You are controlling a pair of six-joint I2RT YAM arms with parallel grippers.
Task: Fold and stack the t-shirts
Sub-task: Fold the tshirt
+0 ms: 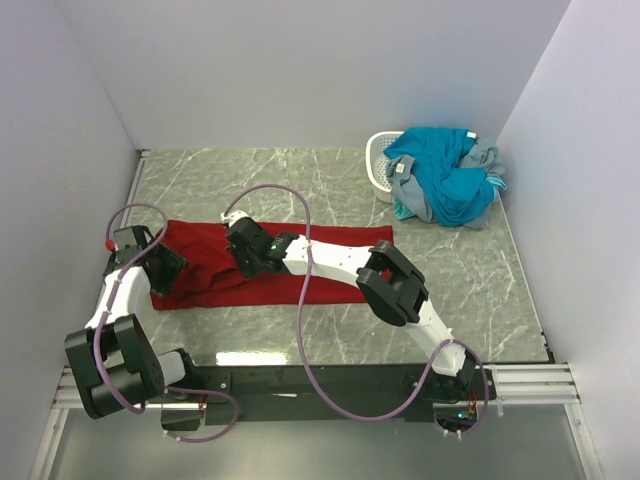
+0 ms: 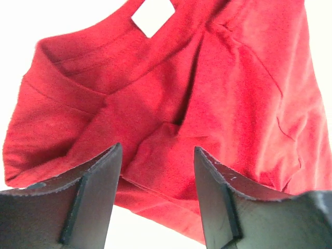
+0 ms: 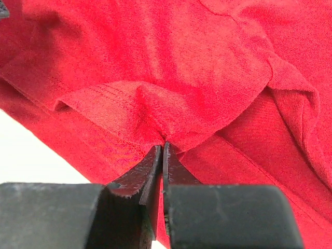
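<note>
My right gripper has its two fingers pressed together on a raised pinch of the red t-shirt. The cloth gathers into a small peak at the fingertips. My left gripper has its fingers apart, with a folded edge of the same shirt in the gap between them. I cannot tell whether either left pad touches the cloth.

The red t-shirt lies as a long band across the near-left part of the table, with the left gripper at its left end and the right gripper further in. The white neck label shows inside the collar, beyond the left fingers.

Container: the white basket stands at the far right of the table, well apart from the red shirt. A crumpled heap of t-shirts, teal-blue with grey beneath and at the edges, lies on it and spills over its right side onto the table.

Limits of view:
- Only the left rim and wall of the basket show; its interior is covered.
- The number of shirts in the heap cannot be made out.
- My right arm hides the middle of the red shirt from above.
- In both wrist views the table is washed out to white.
</note>
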